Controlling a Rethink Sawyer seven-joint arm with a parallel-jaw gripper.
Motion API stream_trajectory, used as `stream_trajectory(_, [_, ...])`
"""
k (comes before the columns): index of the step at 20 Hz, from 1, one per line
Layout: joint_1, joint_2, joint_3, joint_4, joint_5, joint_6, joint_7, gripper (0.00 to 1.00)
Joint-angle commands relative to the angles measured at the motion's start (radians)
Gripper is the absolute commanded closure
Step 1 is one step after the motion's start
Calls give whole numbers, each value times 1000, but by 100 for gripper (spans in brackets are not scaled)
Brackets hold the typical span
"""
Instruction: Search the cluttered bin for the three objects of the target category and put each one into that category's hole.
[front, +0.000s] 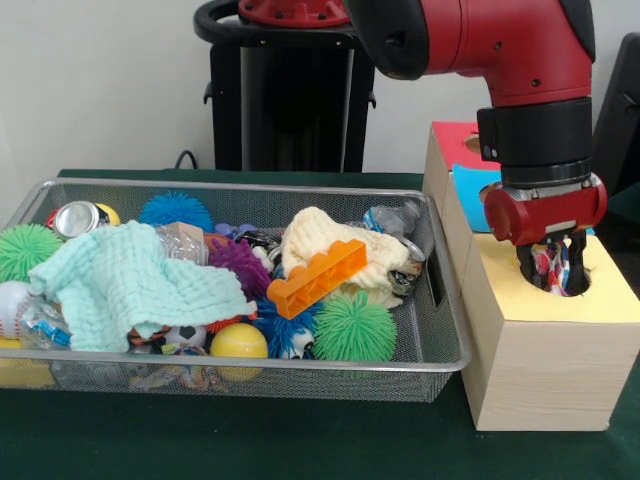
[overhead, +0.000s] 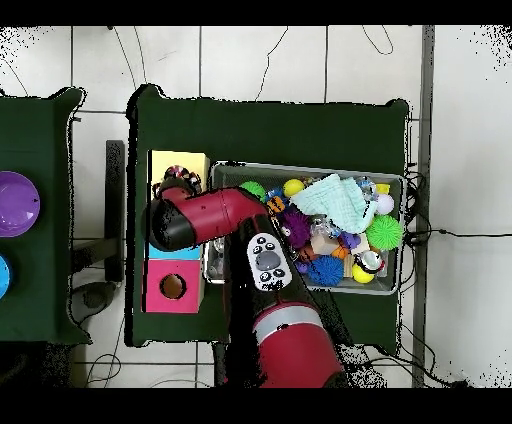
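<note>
My gripper (front: 553, 268) hangs over the round hole (front: 560, 275) in the yellow top (front: 520, 290) of the wooden box. It is shut on a small red, white and blue striped toy (front: 550, 265), which sits at the hole's mouth between the black fingers (front: 527, 268). The wire-mesh bin (front: 440, 340) to the left holds a mint cloth (front: 130, 280), an orange toy brick (front: 318, 277), a cream knitted cloth (front: 320, 235), green (front: 352, 327), blue (front: 175, 210) and purple (front: 240, 262) spiky balls, a yellow ball (front: 238, 342) and crushed cans (front: 78, 217). In the overhead view the arm (overhead: 205, 215) hides the gripper.
The box stands right beside the bin, with a blue section (front: 468, 190) and a red section (front: 455, 140) behind the yellow one. In the overhead view the red section's hole (overhead: 173, 287) shows open. A purple disc (overhead: 15, 203) lies on a separate table at the left.
</note>
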Motion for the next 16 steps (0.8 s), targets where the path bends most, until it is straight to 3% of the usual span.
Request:
stream_trajectory(1, [-46, -15, 12, 92, -39, 170, -5, 0])
stream_trajectory(9, [-6, 13, -19, 35, -29, 185, 21, 0])
stream_trajectory(16, [-2, 13, -22, 38, -28, 157, 37, 0])
